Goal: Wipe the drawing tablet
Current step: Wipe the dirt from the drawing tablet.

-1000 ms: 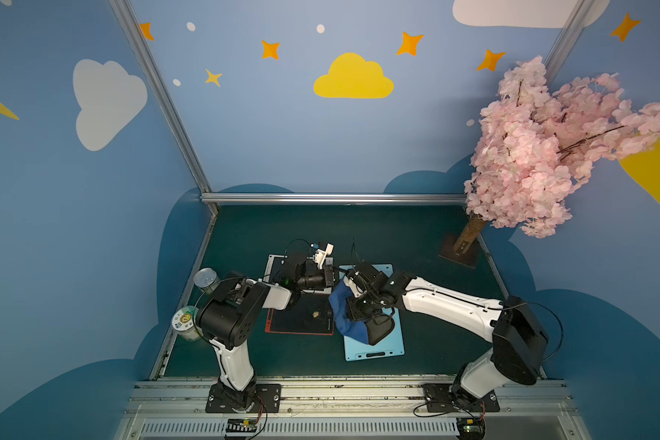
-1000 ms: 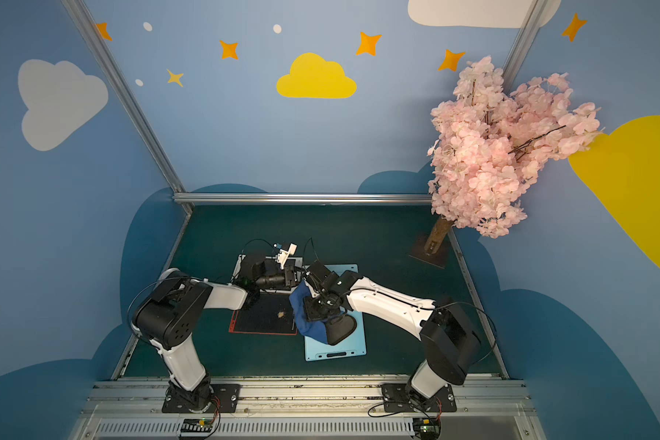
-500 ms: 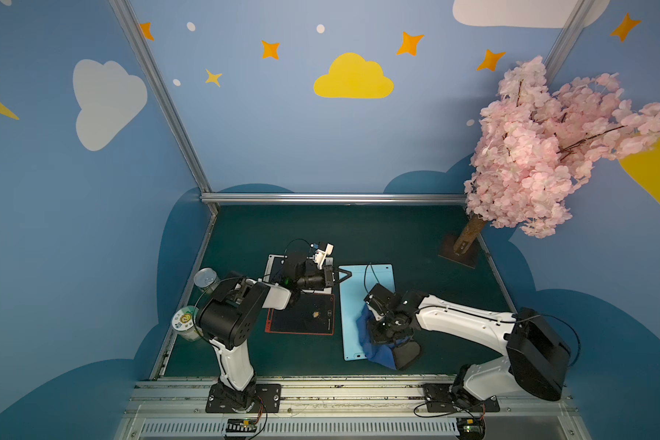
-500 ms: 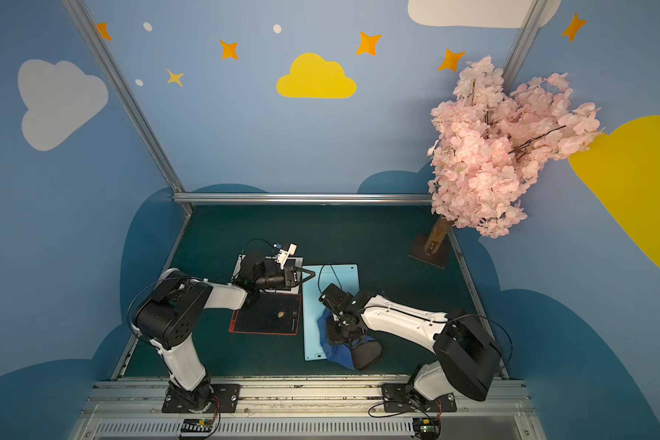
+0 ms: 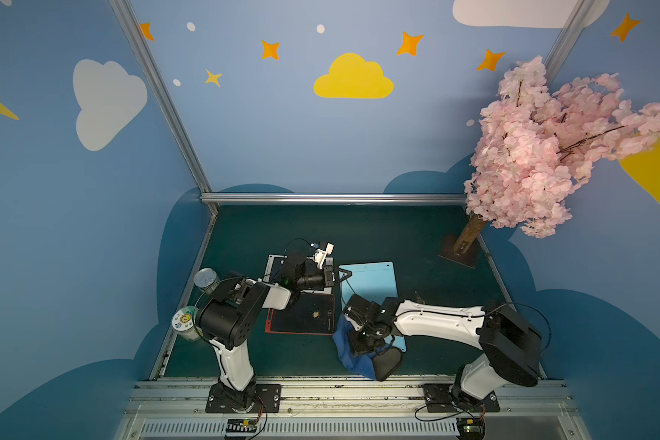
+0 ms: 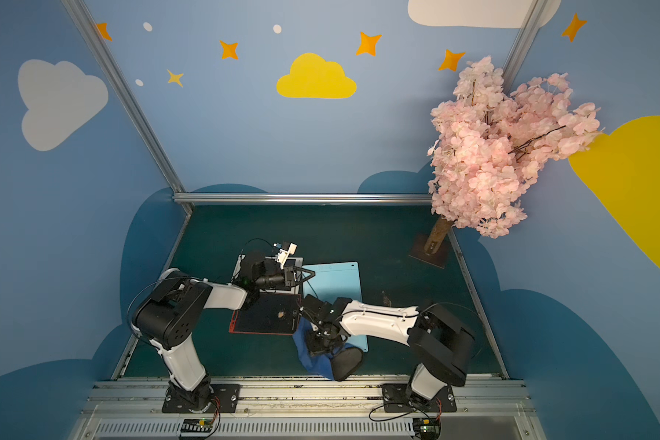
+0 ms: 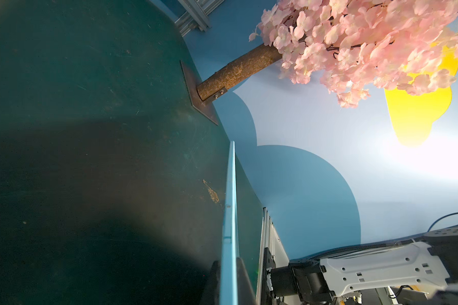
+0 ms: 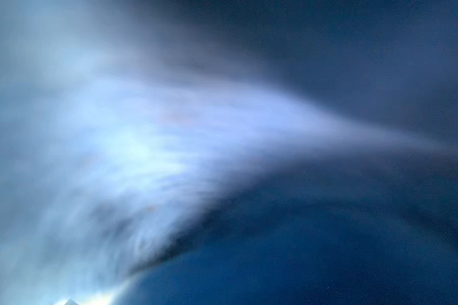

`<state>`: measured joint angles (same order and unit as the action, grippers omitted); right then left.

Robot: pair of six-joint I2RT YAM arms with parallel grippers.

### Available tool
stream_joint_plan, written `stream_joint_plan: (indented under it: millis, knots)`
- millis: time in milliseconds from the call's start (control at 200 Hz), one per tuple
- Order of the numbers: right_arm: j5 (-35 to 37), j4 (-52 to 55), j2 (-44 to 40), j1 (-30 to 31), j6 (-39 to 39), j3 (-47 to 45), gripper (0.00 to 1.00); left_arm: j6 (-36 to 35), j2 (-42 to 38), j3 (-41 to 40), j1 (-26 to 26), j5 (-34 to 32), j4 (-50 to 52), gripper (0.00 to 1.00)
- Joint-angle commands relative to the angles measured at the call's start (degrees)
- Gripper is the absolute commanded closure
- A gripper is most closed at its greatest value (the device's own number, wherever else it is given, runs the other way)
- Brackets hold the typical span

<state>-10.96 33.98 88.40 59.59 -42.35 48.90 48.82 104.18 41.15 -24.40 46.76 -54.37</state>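
Note:
The drawing tablet point(image 5: 370, 282) is a light blue slab lying on the green floor, seen in both top views point(image 6: 336, 284). My left gripper point(image 5: 342, 275) is shut on its far left edge. In the left wrist view the tablet's thin edge point(image 7: 230, 198) runs between the two dark fingers of that gripper point(image 7: 229, 260). A dark blue cloth point(image 5: 349, 356) lies bunched at the tablet's near left corner. My right gripper point(image 5: 362, 341) points down and is shut on the cloth. The cloth point(image 8: 328, 250) fills the blurred right wrist view and hides the jaws.
A black tablet with a red rim point(image 5: 302, 314) lies just left of the blue one, and a white tablet point(image 5: 273, 263) sits under my left arm. Two cans point(image 5: 205, 280) point(image 5: 185, 324) stand by the left wall. The pink tree's base point(image 5: 458, 253) is at the back right.
My right gripper has dragged the cloth from the tablet's middle down to its near end, then a little left. The left arm has stayed still on the tablet's edge.

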Motion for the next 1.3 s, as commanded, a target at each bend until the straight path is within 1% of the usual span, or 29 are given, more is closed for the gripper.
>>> stream_joint_plan:
  millis: [0,75,160,435,616,726,816,876,961,1046,1121,1201,1291]
  knots:
    - [5.6,6.4,-5.6,-7.4,1.6,-7.4,1.00,-0.1,-1.4,1.0,-0.1,1.1,-0.7,0.97]
    - [6.6,8.6,-9.8,-11.1,3.2,-9.8,1.00,-0.1,-1.5,1.0,-0.1,1.1,-0.7,0.97]
    - [6.9,10.3,-13.0,-13.2,4.3,-10.1,1.00,-0.2,-1.5,1.0,-0.1,1.1,-0.8,0.97]
    - [13.1,18.9,-17.5,-18.0,6.8,-5.8,1.00,-0.2,-1.6,1.0,0.0,1.4,-0.7,0.97]
    - [14.7,20.8,-18.1,-23.4,8.5,-5.1,1.00,-0.2,-1.7,0.8,-0.1,1.5,-0.7,0.97]
    - [15.1,20.6,-16.4,-24.6,8.1,-4.6,1.00,-0.2,-1.6,0.9,0.0,1.5,-0.8,0.97]
    - [12.4,17.8,-14.3,-24.0,7.2,-5.0,1.00,-0.2,-1.7,0.8,0.0,1.4,-0.8,0.97]
    - [9.4,14.0,-12.7,-22.0,5.8,-5.5,1.00,-0.2,-1.6,0.9,0.0,1.4,-0.7,0.97]
    - [6.0,8.3,-9.3,-16.5,3.5,-4.5,1.00,-0.2,-1.4,0.9,0.0,1.4,-0.7,0.97]
    - [3.3,4.5,-5.0,-10.4,2.1,-0.7,1.00,-0.1,-1.4,1.0,0.1,1.4,-0.7,0.97]
    - [0.1,1.8,-1.8,-6.6,1.5,2.8,1.00,-0.1,-1.4,1.0,0.1,1.5,-0.9,0.97]
    - [-3.3,1.3,0.4,-5.6,1.9,6.5,1.00,-0.1,-1.4,1.0,0.1,1.5,-1.0,0.97]
    - [-1.3,5.0,-1.4,-7.5,3.5,9.8,1.00,0.0,-1.5,0.9,0.1,1.5,-0.9,0.97]
